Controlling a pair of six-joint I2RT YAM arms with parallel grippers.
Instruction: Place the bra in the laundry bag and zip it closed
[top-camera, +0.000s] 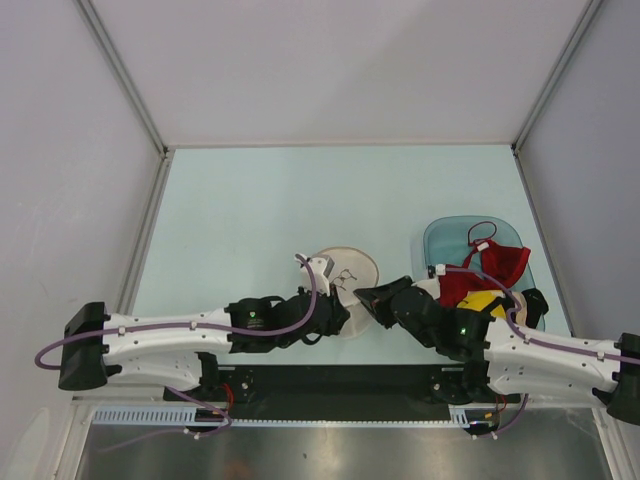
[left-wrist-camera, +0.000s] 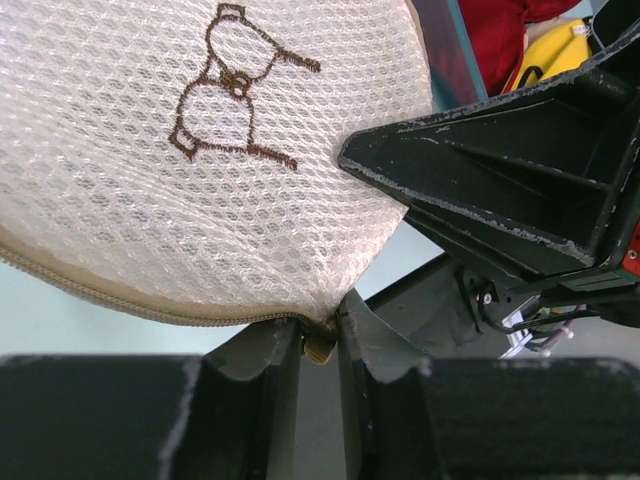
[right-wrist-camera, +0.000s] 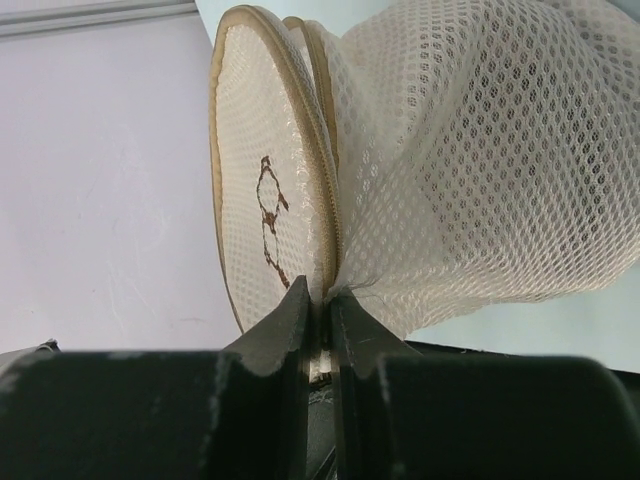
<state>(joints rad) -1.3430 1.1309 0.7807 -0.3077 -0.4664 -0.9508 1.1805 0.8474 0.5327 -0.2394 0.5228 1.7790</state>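
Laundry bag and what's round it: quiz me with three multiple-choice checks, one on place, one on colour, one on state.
1. Relative to the laundry bag, the teal basket stands: A left; B right; C underneath.
2. The bag's stitched logo is: A brown; B blue; C green.
3. The right claw is: A open above the bag; B gripping the basket; C shut on the bag's mesh.
B: the top view shows it to the right. A: the left wrist view shows brown thread. C: the right wrist view shows it pinching mesh.
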